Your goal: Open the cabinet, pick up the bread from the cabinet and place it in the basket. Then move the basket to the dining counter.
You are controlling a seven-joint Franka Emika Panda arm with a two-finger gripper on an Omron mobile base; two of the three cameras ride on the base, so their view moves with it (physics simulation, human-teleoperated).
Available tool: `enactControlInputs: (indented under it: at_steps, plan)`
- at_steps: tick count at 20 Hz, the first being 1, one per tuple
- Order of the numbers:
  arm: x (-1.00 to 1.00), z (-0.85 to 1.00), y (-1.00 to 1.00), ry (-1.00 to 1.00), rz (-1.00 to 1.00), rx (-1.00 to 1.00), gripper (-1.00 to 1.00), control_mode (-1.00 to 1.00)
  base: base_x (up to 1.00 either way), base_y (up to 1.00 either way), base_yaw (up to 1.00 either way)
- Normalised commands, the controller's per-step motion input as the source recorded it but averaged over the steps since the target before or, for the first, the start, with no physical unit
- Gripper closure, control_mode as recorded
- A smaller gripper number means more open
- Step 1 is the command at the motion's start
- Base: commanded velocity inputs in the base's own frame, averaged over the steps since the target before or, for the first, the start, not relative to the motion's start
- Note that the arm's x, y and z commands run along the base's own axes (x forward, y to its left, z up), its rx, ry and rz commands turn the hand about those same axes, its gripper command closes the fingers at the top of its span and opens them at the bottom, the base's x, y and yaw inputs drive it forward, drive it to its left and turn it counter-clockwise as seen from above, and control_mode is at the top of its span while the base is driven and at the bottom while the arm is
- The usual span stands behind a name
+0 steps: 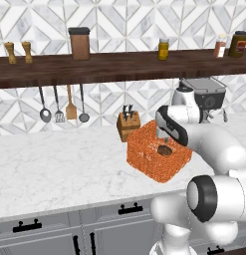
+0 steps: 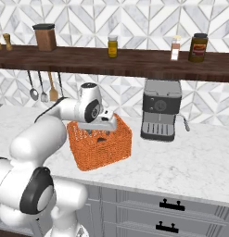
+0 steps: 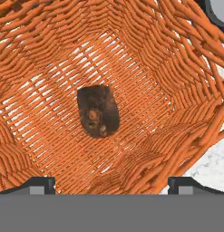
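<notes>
The bright orange mesh basket (image 1: 144, 160) (image 2: 99, 155) stands on the marble worktop. The bread (image 1: 165, 149) (image 2: 102, 140) (image 3: 98, 112), a small dark brown lump, lies on the basket's floor, free of the fingers. My gripper (image 1: 163, 138) (image 2: 94, 131) (image 3: 111, 183) hangs just above it, inside the basket's rim, open with nothing between its fingertips (image 3: 38, 184). In the hand view the basket's woven walls (image 3: 177, 68) surround the bread on all sides. Grey cabinet fronts (image 1: 119, 229) under the worktop are shut. The dining counter is out of view.
A grey coffee machine (image 2: 161, 109) (image 1: 204, 94) stands right of the basket. A wooden knife block (image 1: 128, 124) sits just behind it. Utensils (image 1: 62, 107) hang on the tiled wall under a dark shelf (image 1: 94, 67) of jars. Bare marble (image 1: 55, 164) stretches to the left.
</notes>
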Motion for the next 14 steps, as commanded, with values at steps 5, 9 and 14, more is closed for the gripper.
enactControlInputs:
  at_steps: [5,9,14]
  plan:
    - [-0.35,0.09,-0.23,0.01,-0.53,0.06,-1.00,-1.00,0.00,0.00,0.00]
    - [0.00,-0.20,-0.33,0.12,-0.40,0.18,-1.00,-1.00,0.00,0.00,0.00]
    - [0.12,-0.28,-0.08,0.06,-0.21,0.07,-1.00,-1.00,0.00,0.00,0.00]
